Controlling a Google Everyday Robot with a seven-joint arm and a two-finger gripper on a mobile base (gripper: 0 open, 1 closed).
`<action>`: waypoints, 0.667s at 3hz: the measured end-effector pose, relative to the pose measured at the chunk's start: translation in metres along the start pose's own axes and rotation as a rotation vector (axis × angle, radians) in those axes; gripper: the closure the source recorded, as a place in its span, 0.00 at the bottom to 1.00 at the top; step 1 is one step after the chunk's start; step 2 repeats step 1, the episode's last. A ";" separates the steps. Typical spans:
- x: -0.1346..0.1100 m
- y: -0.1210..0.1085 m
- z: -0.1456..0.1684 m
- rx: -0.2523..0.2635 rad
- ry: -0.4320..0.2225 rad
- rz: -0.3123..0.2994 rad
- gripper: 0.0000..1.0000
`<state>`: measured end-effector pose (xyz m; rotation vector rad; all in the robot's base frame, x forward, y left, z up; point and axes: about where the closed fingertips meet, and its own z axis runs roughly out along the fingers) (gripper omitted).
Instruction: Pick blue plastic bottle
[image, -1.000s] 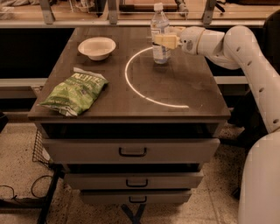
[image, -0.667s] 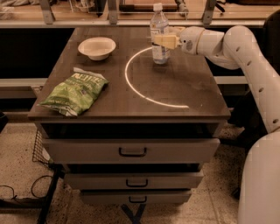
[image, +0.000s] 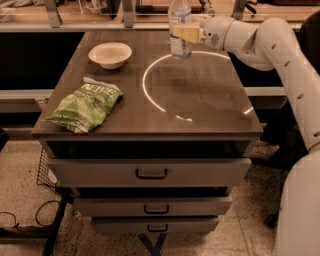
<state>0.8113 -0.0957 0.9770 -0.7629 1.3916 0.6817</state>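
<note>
- One hold to keep: gripper closed across the label band of the blue plastic bottle, reaching in from the right near the far edge of the table.
- Base contact with the table top: none; clearly lifted.
- Raise straight up, slowly, keeping the bottle upright.
- Grip firmly without crushing; likely thin, yielding plastic.
- No sideways swing needed; white bowl and green chip bag well apart to the left.
</note>
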 end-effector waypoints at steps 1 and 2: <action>-0.037 0.004 -0.008 0.008 -0.053 -0.039 1.00; -0.037 0.004 -0.008 0.008 -0.053 -0.039 1.00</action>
